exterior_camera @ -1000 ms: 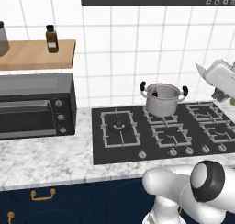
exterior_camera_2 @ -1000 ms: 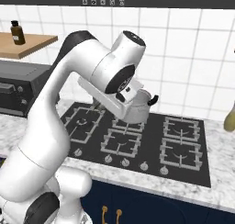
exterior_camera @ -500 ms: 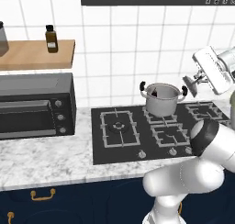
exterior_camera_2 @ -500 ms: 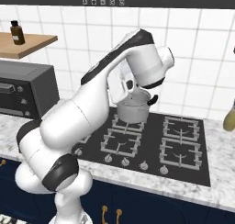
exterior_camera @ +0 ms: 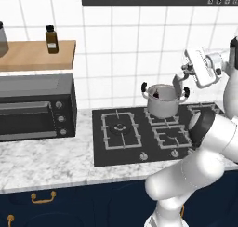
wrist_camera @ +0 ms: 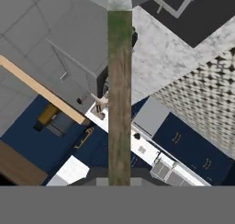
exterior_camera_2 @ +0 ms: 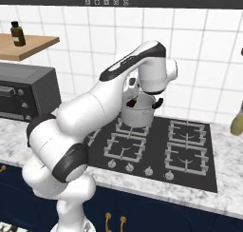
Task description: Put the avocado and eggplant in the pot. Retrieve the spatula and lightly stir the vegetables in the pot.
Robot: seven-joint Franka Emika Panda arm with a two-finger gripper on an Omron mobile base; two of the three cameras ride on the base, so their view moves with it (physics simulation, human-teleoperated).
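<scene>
The pot [exterior_camera: 162, 102] stands on the rear burner of the black stove [exterior_camera: 121, 133], which is set into the marble worktop [exterior_camera: 42, 161]. A small dark item shows inside the pot near its rim; whether it is the eggplant cannot be told.

The hand [exterior_camera: 180, 80] is raised above and just to the right of the pot, level with the tiled wall. Its fingers are apart, with the spatula [wrist_camera: 120, 94] held between them. In the hand view the spatula appears as a long straight brown-green bar running from the bottom to the top of the picture.

A dark oven [exterior_camera: 35, 105] sits on the worktop left of the stove. Above it, a wooden shelf [exterior_camera: 32, 55] carries a brown bottle [exterior_camera: 51, 39].
</scene>
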